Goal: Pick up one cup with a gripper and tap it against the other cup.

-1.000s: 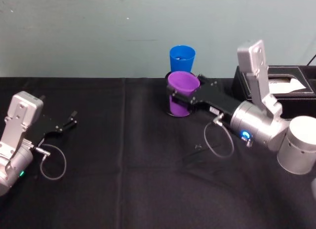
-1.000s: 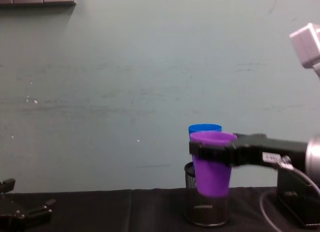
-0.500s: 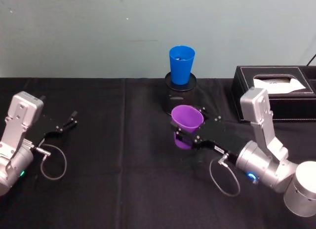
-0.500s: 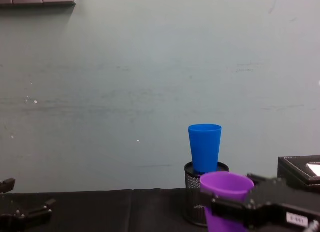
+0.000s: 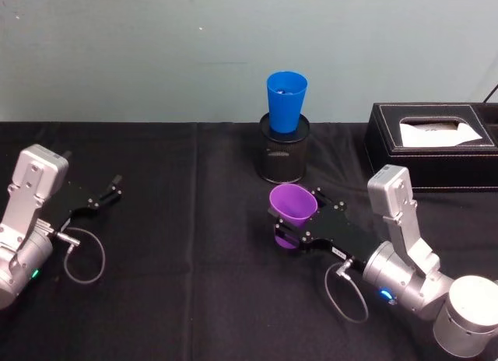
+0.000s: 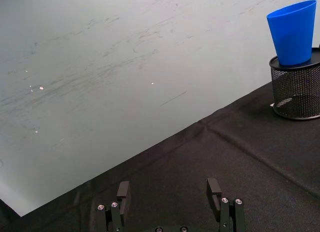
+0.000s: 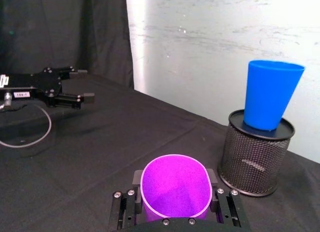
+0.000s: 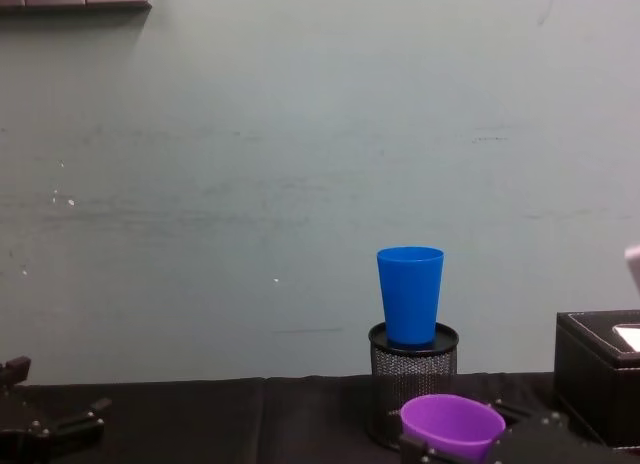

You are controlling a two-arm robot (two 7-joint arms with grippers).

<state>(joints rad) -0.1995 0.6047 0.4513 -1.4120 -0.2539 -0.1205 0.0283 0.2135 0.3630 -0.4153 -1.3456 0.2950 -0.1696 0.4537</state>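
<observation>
Black tablecloth (image 5: 194, 299) beneath a plain tapered purple cup (image 5: 292, 213), upright, clasped by right pincer (image 5: 299, 225).

Scuffed pale-green wall (image 8: 250, 164) behind black-draped table (image 5: 194, 299).

Left gripper (image 6: 170, 197): fingers apart, above black cloth (image 6: 200, 157). Blue cup (image 6: 292, 32): upright on upturned mesh pen holder (image 6: 296, 89). Pale wall (image 6: 110, 67) behind.

Black-clothed table (image 5: 194, 299); mesh pen holder (image 5: 284, 159) and black tissue box (image 5: 436, 147) on it.
</observation>
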